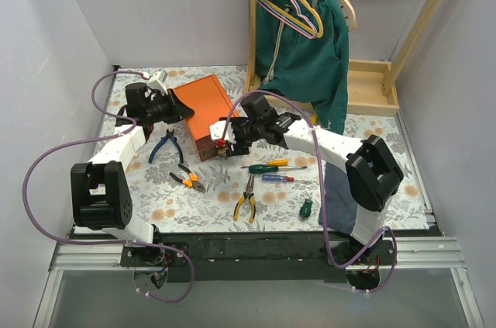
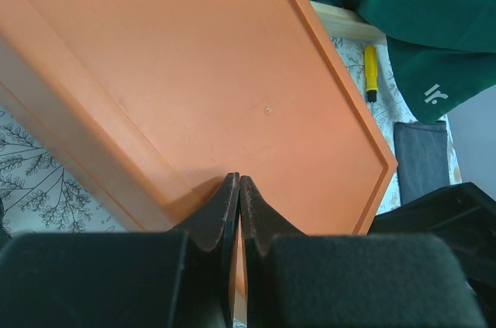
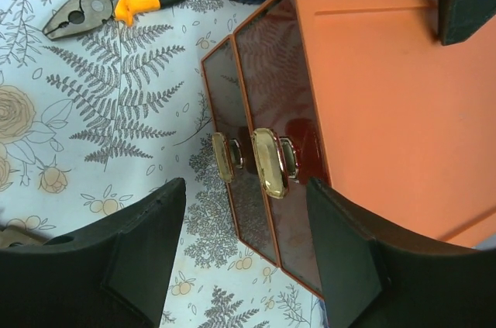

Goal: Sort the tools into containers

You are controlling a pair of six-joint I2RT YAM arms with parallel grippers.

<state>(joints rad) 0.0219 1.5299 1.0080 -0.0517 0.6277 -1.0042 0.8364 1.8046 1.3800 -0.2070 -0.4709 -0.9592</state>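
Tips of the left jaws are pressed together with nothing between them. They rest on the flat orange top of the cabinet (image 2: 232,72), close to its near edge. Past the cabinet's far corner from these jaws, a yellow-handled screwdriver (image 2: 371,72) lies on the flowered surface (image 2: 39,181). It is just beside the wooden rack base (image 2: 345,24) and near the hem of a green garment (image 2: 418,2).

The right jaws stand spread and pinch nothing. Just ahead, in line with their gap, are the cabinet's two drawer fronts (image 3: 271,88), dark and glossy, each with a gold handle (image 3: 267,161). Whether a finger touches either handle cannot be told. Farther out, on the side of these jaws that faces the left arm, orange-black pliers (image 3: 93,6) lie on the surface. Beyond them, blue pliers (image 1: 164,144) lie near the cabinet's corner.

Behind the right jaws, toward the arm bases, lie a green-handled screwdriver (image 1: 263,168), then a blue-handled screwdriver (image 1: 273,177). Farther back still are yellow-black pliers (image 1: 246,202) and a short green screwdriver (image 1: 307,207).
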